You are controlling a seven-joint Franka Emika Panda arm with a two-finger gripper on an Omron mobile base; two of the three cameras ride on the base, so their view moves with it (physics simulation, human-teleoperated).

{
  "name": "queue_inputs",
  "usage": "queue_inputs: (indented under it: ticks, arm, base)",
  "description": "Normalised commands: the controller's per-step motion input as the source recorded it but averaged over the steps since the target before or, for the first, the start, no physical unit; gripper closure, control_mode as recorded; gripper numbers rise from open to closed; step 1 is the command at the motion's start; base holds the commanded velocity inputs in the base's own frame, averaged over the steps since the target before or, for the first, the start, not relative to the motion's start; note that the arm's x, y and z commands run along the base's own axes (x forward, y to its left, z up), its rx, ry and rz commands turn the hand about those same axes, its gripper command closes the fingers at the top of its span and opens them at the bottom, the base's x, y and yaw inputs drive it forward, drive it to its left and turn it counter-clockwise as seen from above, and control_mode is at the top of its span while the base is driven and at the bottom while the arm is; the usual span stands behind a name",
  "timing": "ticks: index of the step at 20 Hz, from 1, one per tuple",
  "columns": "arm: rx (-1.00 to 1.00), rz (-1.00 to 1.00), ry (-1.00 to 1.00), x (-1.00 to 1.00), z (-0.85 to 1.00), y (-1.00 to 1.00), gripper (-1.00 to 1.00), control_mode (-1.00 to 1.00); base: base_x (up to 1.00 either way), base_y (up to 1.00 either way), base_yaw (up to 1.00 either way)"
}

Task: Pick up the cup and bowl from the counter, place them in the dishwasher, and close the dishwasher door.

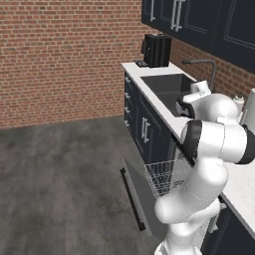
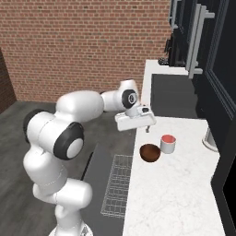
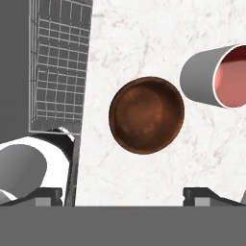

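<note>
The claw point(image 2: 146, 125) hangs spread wide and empty above the counter point(image 2: 179, 193), the bowl point(image 2: 150, 152) just below it, the cup point(image 2: 168, 144) beside.

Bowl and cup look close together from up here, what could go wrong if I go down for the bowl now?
1. The cup stands right beside the bowl; the open tool could knock the cup while closing.
2. The bowl sits near the counter edge above the rack; a nudge might push it off.
3. The bowl's rounded rim may slip from the fingers.
</note>
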Motion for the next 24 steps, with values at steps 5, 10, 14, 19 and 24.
queue_inputs:
  ticks: [5, 10, 14, 19, 24]
  arm:
    - [0.08, 0.0, 0.0, 0.16, -0.2, -0.49, -1.0, -1.0]
    - [0.08, 0.0, 0.0, 0.25, -0.06, -0.37, -1.0, -1.0]
    - [0.0, 0.0, -0.01, 0.34, 0.0, -0.11, -1.0, -1.0]
    - [0.0, 0.0, 0.0, 0.36, -0.02, -0.09, -1.0, -1.0]
    - [0.0, 0.0, 0.0, 0.28, -0.09, -0.15, -1.0, -1.0]
  base:
    - [0.0, 0.0, 0.0]
    - [0.0, 0.0, 0.0]
    - [0.0, 0.0, 0.0]
    - [0.0, 0.0, 0.0]
    - [0.0, 0.0, 0.0]
